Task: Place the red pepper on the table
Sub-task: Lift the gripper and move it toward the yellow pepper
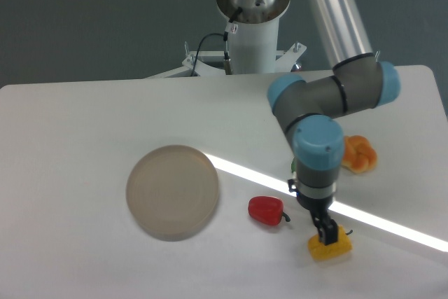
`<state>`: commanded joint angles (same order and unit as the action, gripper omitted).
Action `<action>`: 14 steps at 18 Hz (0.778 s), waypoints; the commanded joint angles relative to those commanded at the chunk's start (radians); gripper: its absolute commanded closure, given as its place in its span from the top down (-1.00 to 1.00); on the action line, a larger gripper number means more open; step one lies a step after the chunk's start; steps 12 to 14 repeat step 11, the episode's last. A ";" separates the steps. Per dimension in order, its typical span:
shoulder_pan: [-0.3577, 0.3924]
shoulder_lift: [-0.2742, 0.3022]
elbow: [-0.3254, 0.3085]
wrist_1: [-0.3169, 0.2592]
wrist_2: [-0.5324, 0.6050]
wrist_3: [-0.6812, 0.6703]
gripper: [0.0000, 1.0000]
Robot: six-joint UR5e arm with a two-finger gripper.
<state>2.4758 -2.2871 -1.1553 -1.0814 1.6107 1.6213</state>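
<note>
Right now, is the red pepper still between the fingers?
No, the red pepper lies alone on the table, apart from the gripper.

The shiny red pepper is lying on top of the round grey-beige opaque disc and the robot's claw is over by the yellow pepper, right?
Not quite. The fixed camera shows the shiny red pepper lying on the white table, beside the round grey-beige opaque disc and apart from it. The rest is right: the claw is over by the yellow pepper.

a round grey-beige disc (172, 191) lies left, a yellow pepper (337, 246) front right, an orange pepper (360, 156) beyond it.
</note>
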 joint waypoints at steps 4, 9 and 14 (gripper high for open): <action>0.015 -0.035 0.080 -0.041 0.002 0.032 1.00; 0.040 -0.086 0.155 -0.048 0.000 0.058 1.00; 0.048 -0.104 0.178 -0.046 -0.002 0.069 1.00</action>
